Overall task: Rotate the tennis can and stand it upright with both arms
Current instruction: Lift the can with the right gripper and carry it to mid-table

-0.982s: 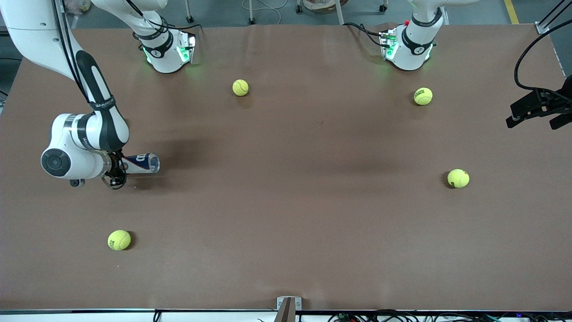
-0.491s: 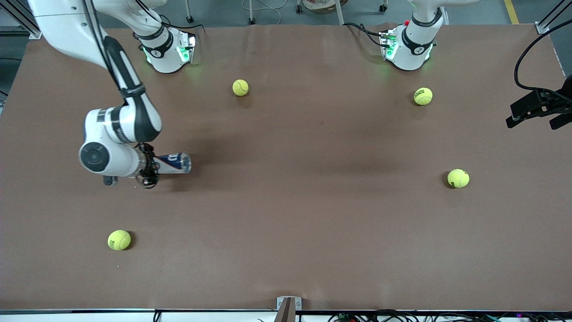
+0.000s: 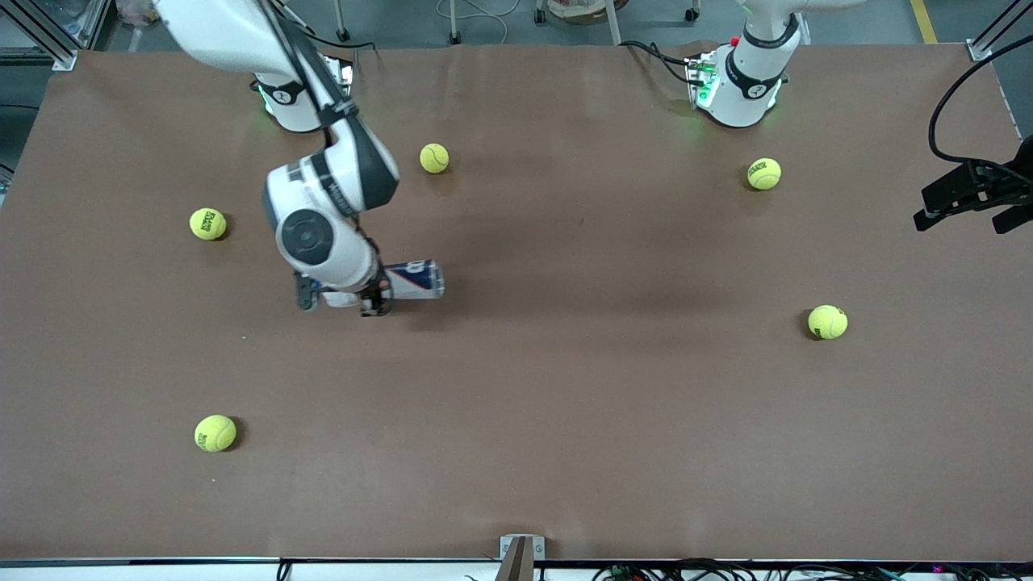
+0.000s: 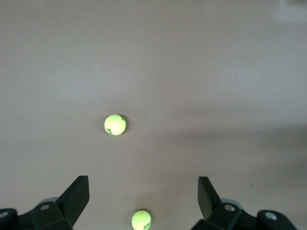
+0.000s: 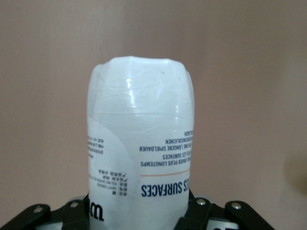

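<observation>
Front view: right gripper is clamping the tennis can, lying sideways just above the table, mid-table toward right arm's end; wrist is hiding can's gripped end. Left gripper is waiting at frame edge, partly cut off.

Left wrist view: fingers are standing wide apart, nothing btwn; two tennis balls below.

Right wrist view: can is filling middle of frame, fingers showing on both sides of it at the bottom.
</observation>
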Robot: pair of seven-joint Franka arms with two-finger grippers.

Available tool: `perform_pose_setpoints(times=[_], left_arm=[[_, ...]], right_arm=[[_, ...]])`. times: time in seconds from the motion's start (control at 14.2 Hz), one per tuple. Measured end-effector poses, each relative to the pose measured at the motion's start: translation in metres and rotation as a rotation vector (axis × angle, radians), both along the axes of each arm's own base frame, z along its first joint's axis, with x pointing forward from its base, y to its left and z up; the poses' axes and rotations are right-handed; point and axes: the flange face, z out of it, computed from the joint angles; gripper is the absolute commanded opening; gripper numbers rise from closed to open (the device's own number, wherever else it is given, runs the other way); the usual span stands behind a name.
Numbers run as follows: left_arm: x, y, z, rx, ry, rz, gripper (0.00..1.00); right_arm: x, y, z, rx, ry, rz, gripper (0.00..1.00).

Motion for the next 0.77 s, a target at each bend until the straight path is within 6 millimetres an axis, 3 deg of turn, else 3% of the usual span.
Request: perform_pose_setpoints(times=[0.28,0.49,0.77], left_arm=[[0.0,0.0,0.0,0.0,0.0,0.0,1.0],[0.0,0.0,0.0,0.0,0.0,0.0,1.0],[0.0,0.0,0.0,0.0,0.0,0.0,1.0]], right_arm=[[-0.022,0.092,0.008,0.057,-0.022,0.042,0.6],[-0.018,0.153,0.006,0.077,-0.065,0.01,0.6],[-0.009,0.22,-0.017,0.099,-0.109,-0.049,0.6]])
